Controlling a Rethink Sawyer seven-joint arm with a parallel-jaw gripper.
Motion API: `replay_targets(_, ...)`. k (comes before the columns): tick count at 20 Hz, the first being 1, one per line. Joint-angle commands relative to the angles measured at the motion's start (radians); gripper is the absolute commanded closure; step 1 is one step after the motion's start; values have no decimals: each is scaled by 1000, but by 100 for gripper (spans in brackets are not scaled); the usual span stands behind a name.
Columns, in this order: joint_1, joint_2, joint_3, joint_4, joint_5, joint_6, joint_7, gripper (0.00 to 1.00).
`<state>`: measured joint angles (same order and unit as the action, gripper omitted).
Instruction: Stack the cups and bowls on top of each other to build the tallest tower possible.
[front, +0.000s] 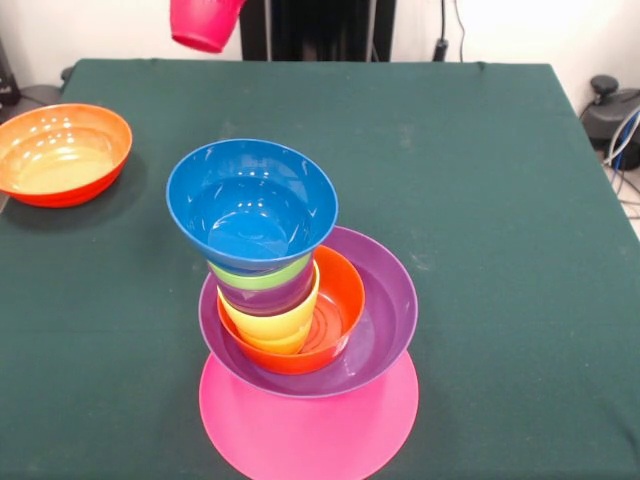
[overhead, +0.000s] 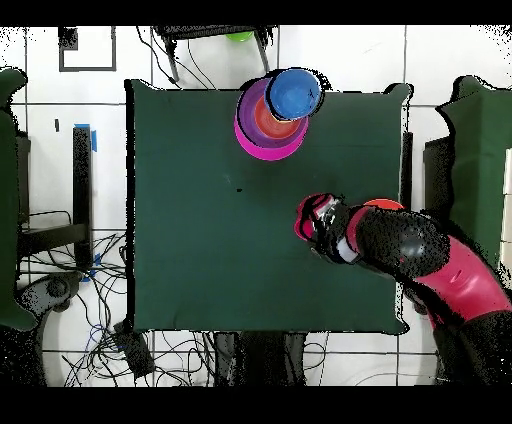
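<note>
The green table (front: 480, 200) is carrying a tower and a large orange bowl. The tower (front: 300, 330) is standing near its front edge: the upturned pink bowl (front: 310, 425) is lying at the bottom, then the purple bowl (front: 385, 310), the small orange bowl (front: 345, 300), the yellow cup (front: 270, 325), a purple and a light green layer, and the blue bowl (front: 250, 205) is sitting on top. The large orange bowl (front: 62, 152) is resting well apart, at the left edge. The gripper (overhead: 318, 222) is pinching the red cup (front: 204, 22), which is hanging in the air above the table.
</note>
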<state>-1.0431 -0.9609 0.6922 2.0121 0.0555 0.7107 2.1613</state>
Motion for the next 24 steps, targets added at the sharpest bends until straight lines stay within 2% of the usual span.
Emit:
replay_targets(1,15,-28,92,-138,50,162,-100,100)
replay_targets(8,67,44,76,-321,55,251,-56,100)
replay_targets(13,91,54,70,-369,90,282,-3,100)
replay_targets(24,236,184,-3,-633,123,348,116,100)
